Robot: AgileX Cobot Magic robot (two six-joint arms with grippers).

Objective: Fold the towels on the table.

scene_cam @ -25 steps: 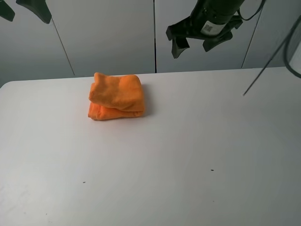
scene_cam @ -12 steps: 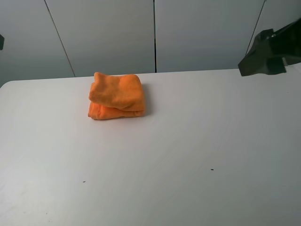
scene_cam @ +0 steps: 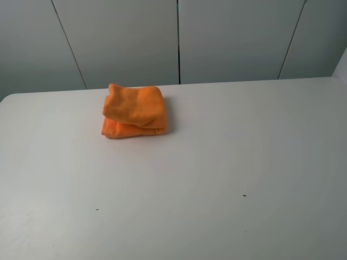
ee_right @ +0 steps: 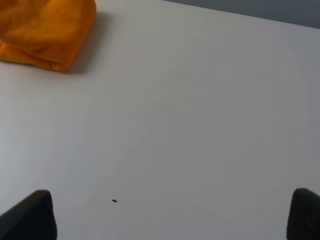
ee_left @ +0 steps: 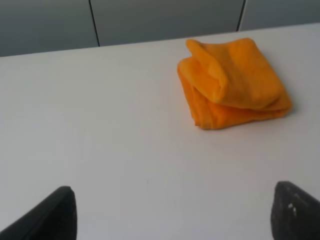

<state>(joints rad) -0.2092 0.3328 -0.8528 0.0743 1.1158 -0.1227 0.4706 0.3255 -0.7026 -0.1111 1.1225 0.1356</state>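
Note:
The orange towel lies folded into a thick bundle on the white table, toward the back left. Neither arm shows in the exterior high view. In the left wrist view the towel sits well beyond my left gripper, whose two dark fingertips stand wide apart with nothing between them. In the right wrist view a part of the towel is at the picture's corner, far from my right gripper, which is open and empty above bare tabletop.
Grey wall panels with dark seams rise behind the table's far edge. A few tiny dark specks mark the tabletop. The table's rounded back left corner is in view.
The right arm has moved away to the right and out of the exterior high view. The left arm's dark parts at the top left have left too. The towel has stayed put.

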